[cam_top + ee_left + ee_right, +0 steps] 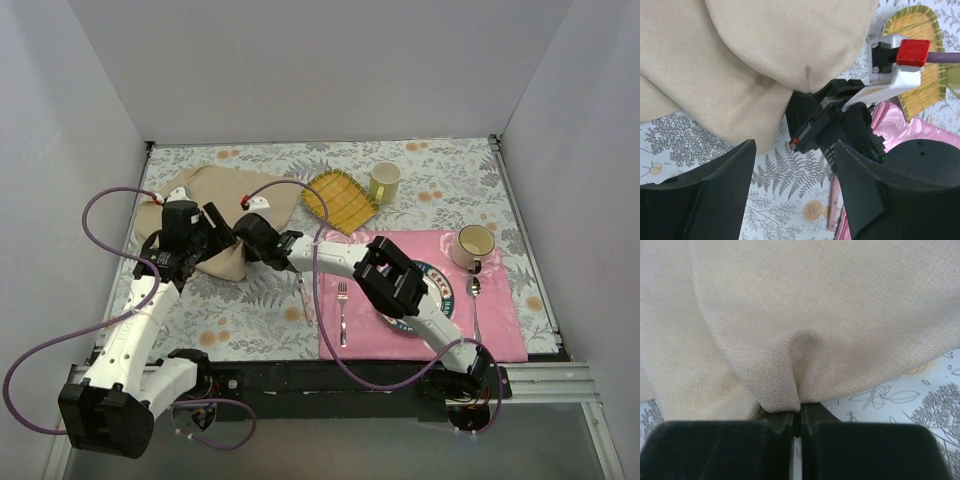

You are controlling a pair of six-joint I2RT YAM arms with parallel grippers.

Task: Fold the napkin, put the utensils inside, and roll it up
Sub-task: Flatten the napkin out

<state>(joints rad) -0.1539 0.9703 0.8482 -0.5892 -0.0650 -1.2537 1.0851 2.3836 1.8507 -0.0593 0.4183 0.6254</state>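
Because the napkin [215, 192] is soft and floppy, the right gripper [797, 412] pinches its edge fold; the left gripper [794, 150] hangs open nearby.

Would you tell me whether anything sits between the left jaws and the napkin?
Yes: the right gripper sits between the left gripper and the napkin. The right gripper pinches its edge there.

The napkin [815, 300] is matt beige cloth with a coarse visible weave, puckered just ahead of the right pincer [797, 414], whose fingers [715, 450] are matt black plastic.
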